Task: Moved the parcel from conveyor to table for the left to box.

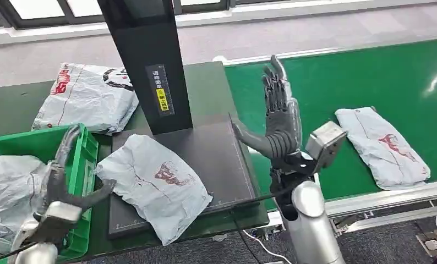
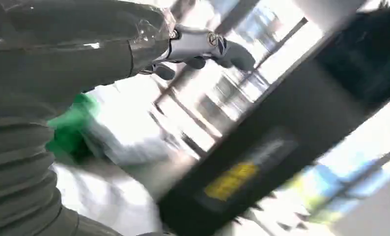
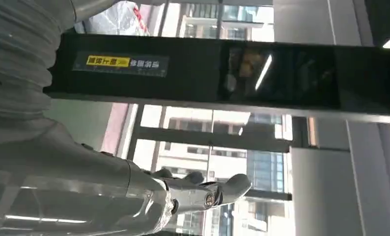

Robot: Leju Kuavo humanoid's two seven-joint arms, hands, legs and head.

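Looking down from the head view, a grey parcel point(image 1: 153, 184) with a red printed logo lies crumpled on the black mat point(image 1: 216, 159) of the dark green table point(image 1: 205, 82), at the foot of a black post point(image 1: 147, 60). The post carries a sticker point(image 1: 161, 96), part yellow, with small writing I can't read. The right hand point(image 1: 277, 118) is raised beside the mat, fingers spread and straight, holding nothing. The left hand point(image 1: 62, 176) hovers by the rim of the green crate point(image 1: 87, 165), fingers apart, nothing in it; pale bags sit inside the crate. Another parcel point(image 1: 381, 146) with red print lies on the green conveyor belt point(image 1: 343, 82), and a third point(image 1: 87, 96) sits at the table's far left. Grey floor and window frames behind.

Left wrist view is motion-blurred: thumb, a green smear, the yellow sticker.

Right wrist view: the thumb, the black post with the yellow label point(image 3: 107, 61), and windows onto buildings.
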